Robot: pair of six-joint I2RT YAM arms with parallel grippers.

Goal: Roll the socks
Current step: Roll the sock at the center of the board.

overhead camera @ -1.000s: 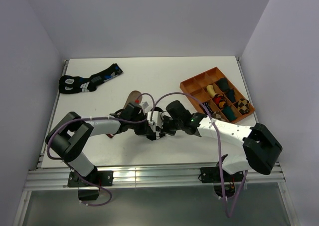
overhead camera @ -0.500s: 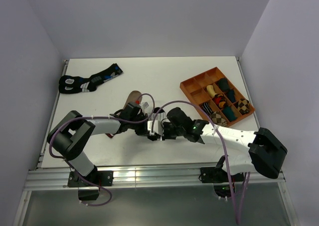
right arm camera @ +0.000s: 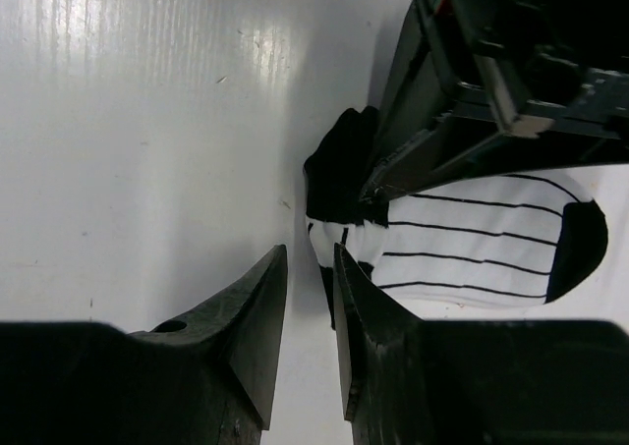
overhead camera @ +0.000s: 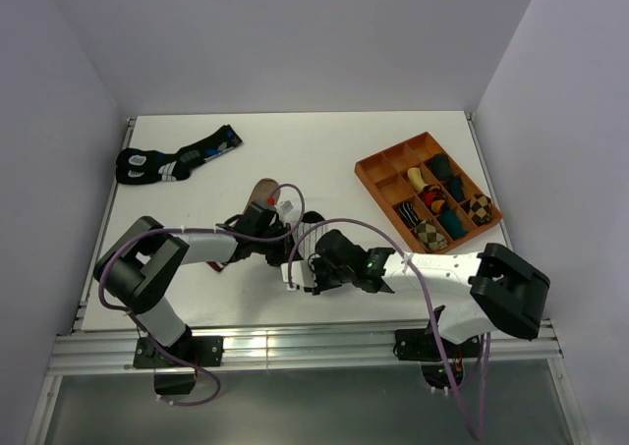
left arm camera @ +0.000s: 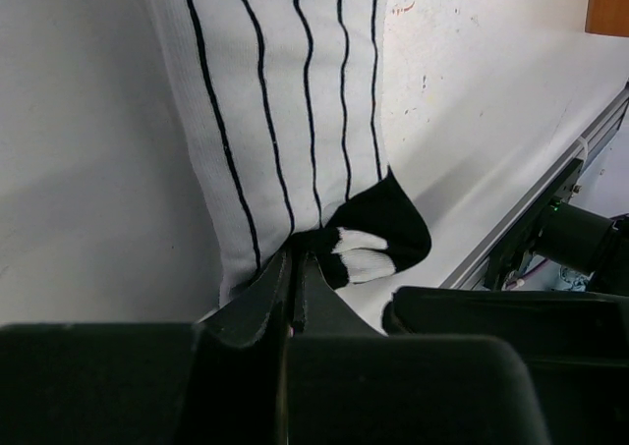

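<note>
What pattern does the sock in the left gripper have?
White cloth sock: thin black stripes, black tip; clearest in left wrist view.

The striped sock (left arm camera: 295, 101) is white with thin black lines and black patches. The other sock (overhead camera: 261, 189) is tan-brown. The worktop (overhead camera: 324, 145) is white, the tray (overhead camera: 376, 166) orange, and the right fingers (right arm camera: 251, 307) black.

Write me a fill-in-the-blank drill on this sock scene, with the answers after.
The left gripper is shut on the white cloth sock, whose thin stripes are ___.
The right gripper has narrowly parted jaws that hold ___.
The compartmented tray is coloured ___.
The black socks with blue and white marks lie at the far ___ of the table.
Missing: black; nothing; orange; left.
</note>
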